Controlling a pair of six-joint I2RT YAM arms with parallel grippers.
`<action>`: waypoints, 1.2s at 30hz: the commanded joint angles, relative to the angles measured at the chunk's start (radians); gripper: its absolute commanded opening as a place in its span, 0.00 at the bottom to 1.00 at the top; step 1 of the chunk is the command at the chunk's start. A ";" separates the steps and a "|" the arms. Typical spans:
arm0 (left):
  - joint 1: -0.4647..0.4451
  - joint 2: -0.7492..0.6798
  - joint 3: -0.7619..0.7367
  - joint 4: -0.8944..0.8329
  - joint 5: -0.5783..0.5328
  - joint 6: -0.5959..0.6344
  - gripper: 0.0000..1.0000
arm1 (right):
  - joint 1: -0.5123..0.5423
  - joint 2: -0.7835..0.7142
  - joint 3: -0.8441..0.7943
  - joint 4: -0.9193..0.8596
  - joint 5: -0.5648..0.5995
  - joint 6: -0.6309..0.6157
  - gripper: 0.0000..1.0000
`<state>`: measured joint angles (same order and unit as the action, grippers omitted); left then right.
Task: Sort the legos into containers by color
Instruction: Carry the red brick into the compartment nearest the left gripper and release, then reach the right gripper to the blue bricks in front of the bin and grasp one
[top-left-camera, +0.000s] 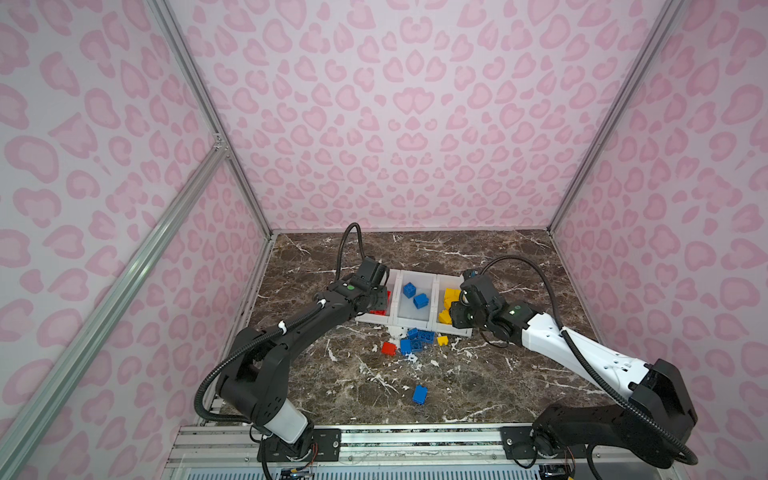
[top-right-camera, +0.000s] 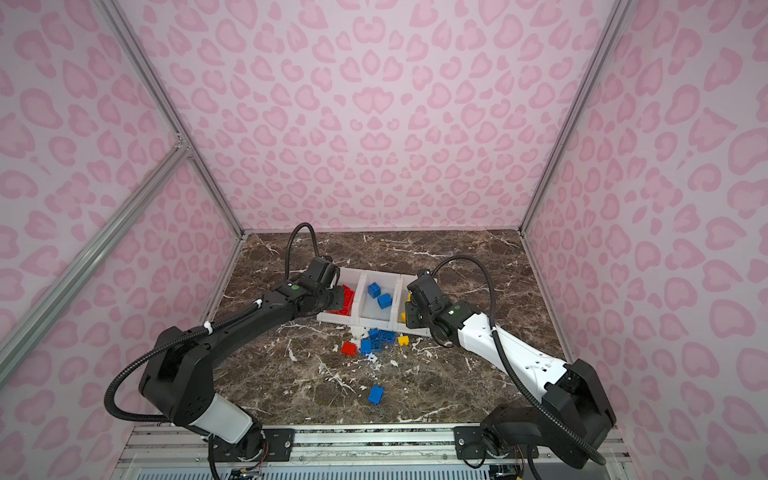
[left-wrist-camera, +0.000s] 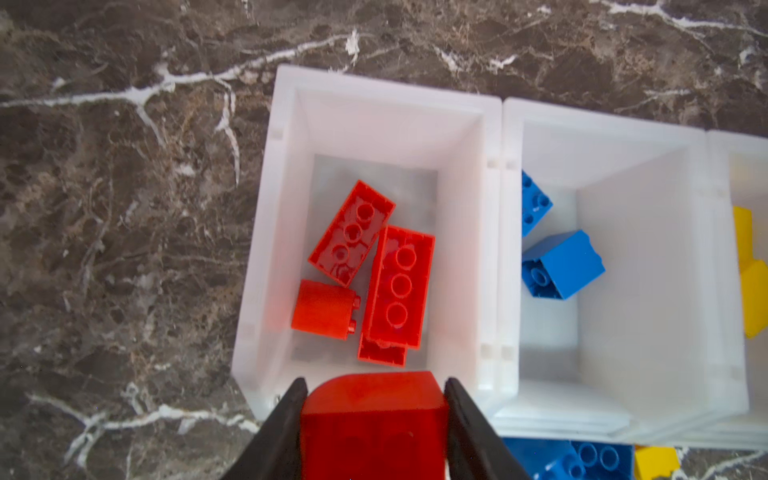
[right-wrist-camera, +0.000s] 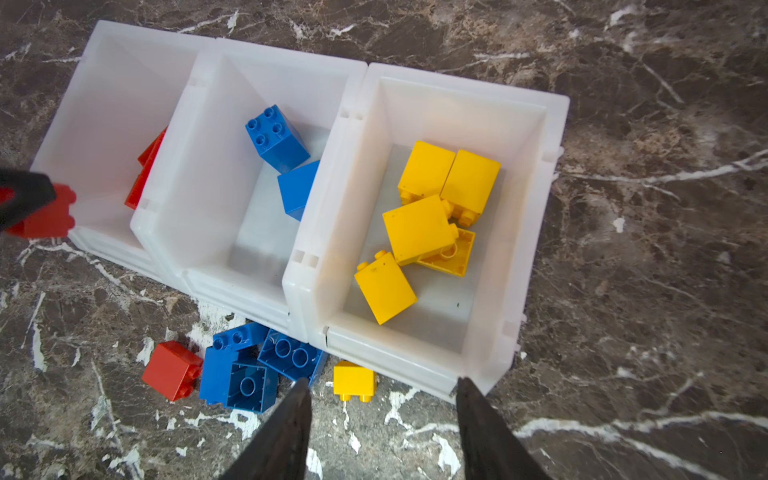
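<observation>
Brown marble tabletop (top-left-camera: 457, 257), pink-spotted walls (top-left-camera: 374, 104) — left gripper (left-wrist-camera: 376, 380) clamps a red brick (left-wrist-camera: 374, 424), right gripper (right-wrist-camera: 382, 379) gapes empty.

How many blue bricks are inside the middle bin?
2. One blue studded plastic brick sits studs-up toward the back of the middle white plastic bin; a second blue brick lies tipped over nearer the robot. None seems hidden.

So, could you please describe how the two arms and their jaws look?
The left arm is black with a white base link; the right arm has a white forearm. Both carry black ribbed cables, green wrist dots and black tapering jaws.
</observation>
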<state>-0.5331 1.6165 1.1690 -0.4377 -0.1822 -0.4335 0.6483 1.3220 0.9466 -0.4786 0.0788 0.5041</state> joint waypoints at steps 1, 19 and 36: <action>0.029 0.050 0.053 -0.013 0.015 0.051 0.45 | 0.007 -0.010 -0.010 -0.014 0.017 0.013 0.57; 0.088 0.135 0.101 -0.008 0.037 0.061 0.62 | 0.023 -0.030 -0.033 -0.019 0.016 0.028 0.58; 0.089 0.076 0.063 0.014 0.054 0.043 0.62 | 0.031 -0.007 -0.029 -0.011 0.016 0.030 0.57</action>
<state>-0.4454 1.7077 1.2423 -0.4404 -0.1371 -0.3756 0.6754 1.3071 0.9180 -0.4988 0.0853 0.5308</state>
